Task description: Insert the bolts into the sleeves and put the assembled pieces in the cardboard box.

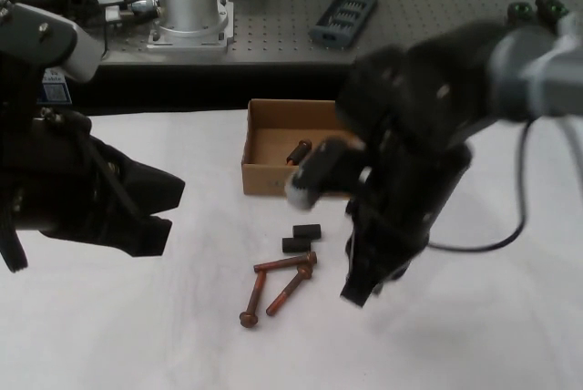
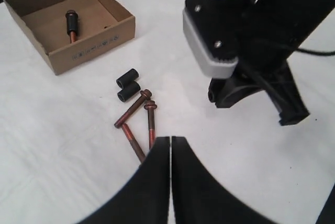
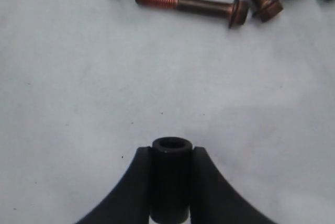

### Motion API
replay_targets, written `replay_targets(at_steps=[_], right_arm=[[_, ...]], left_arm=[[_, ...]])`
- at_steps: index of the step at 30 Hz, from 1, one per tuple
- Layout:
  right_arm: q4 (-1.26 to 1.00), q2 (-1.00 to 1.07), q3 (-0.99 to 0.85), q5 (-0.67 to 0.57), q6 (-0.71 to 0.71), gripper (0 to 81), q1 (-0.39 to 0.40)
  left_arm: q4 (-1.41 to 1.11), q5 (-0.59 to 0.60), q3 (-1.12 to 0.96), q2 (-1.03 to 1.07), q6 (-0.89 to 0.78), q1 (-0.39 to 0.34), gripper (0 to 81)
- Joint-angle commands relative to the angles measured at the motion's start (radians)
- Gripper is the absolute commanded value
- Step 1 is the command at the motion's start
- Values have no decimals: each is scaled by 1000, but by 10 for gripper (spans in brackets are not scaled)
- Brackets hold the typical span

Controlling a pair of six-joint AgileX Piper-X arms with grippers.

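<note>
Right gripper (image 3: 171, 152) is closed on a black sleeve (image 3: 170, 182), held over the white bench (image 2: 57, 150) with its open bore showing past the fingertips. Left gripper (image 2: 171, 141) is fully closed and empty, near three loose bolts (image 2: 132, 110). Two spare sleeves (image 2: 127, 85) lie beside the bolt heads. One assembled piece (image 2: 70, 22) sits in the cardboard box (image 2: 91, 40). Likely step: mating a bolt with the held sleeve. The left gripper should open, take a bolt near its head with the thread free, align it with the bore and feed it straight so it does not jam.
</note>
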Motion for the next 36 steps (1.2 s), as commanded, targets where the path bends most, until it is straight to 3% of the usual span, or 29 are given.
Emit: replay_targets(at_steps=[1, 11, 22, 30, 36], right_arm=[[8, -2, -7, -17, -9, 19, -6], [11, -219, 135, -15, 14, 19, -6], [30, -398, 264, -17, 53, 19, -13], [38, -510, 301, -17, 74, 19, -85], [38, -573, 301, -17, 74, 19, -181]], left_arm=[[-5, 15, -2, -6, 53, 2, 6], [-10, 17, -2, 33, 97, 2, 6], [-90, 15, -6, 298, 97, -59, 6], [-104, -79, -97, 510, 97, -187, 295], [-114, -120, -237, 676, 97, -238, 293]])
